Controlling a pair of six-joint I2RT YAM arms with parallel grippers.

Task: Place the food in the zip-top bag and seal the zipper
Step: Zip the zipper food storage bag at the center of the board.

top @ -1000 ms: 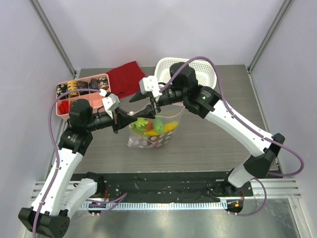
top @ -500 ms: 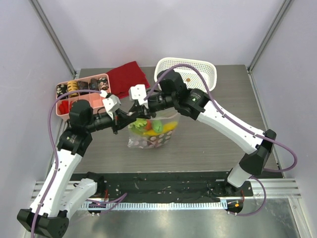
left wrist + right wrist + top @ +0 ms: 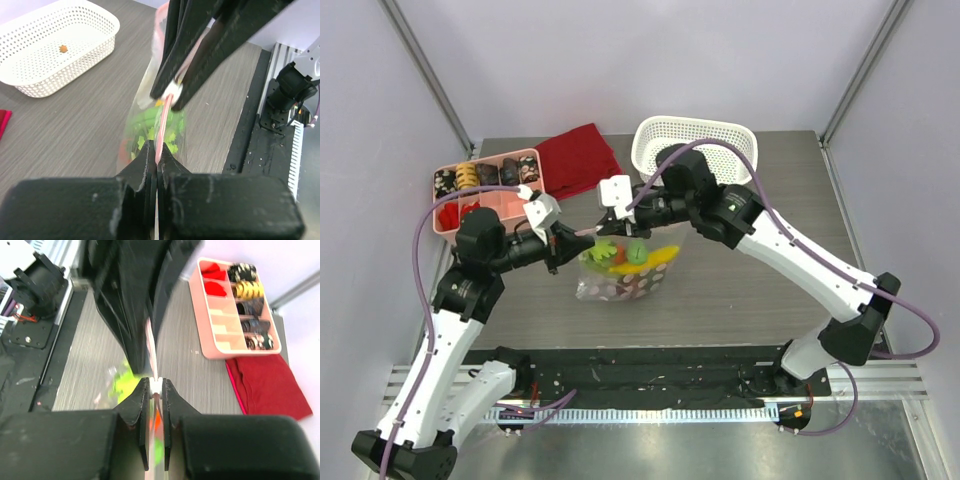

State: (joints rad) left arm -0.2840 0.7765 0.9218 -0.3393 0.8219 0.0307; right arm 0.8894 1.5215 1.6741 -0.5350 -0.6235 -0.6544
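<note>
Zip-top bag (image 3: pixel 618 286) sits near the middle of the table (image 3: pixel 760 290), base on the surface, mouth edge held up between the two arms. Food (image 3: pixel 632 254) is inside it: green, yellow and orange pieces show through the clear dotted film. No loose produce is seen on the table, so loading reads as done and sealing as the step in hand. Left pincer (image 3: pixel 156 156) is clenched on the zipper (image 3: pixel 164 119), the pink strip running straight into its shut jaws at the bag's left end. Right pincer (image 3: pixel 156 385) is clenched a little further along the same strip, its tips nipping the small white slider (image 3: pixel 173 92). The two pincers stand near each other, so most of the strip lies beyond the right one; how much of it is already closed cannot be told. Handling, as a judgement: the bag is light, thin and floppy, and its film is likely slick, so it will buckle unless the strip is kept taut. The strip is the stiffest part and the place to hold, never the film. The left grip serves as anchor while the slider is drawn away along the strip's own line. The toy pieces are light but bulky and may bulge against the mouth. The slider is small and could slip from the narrow tips.
</note>
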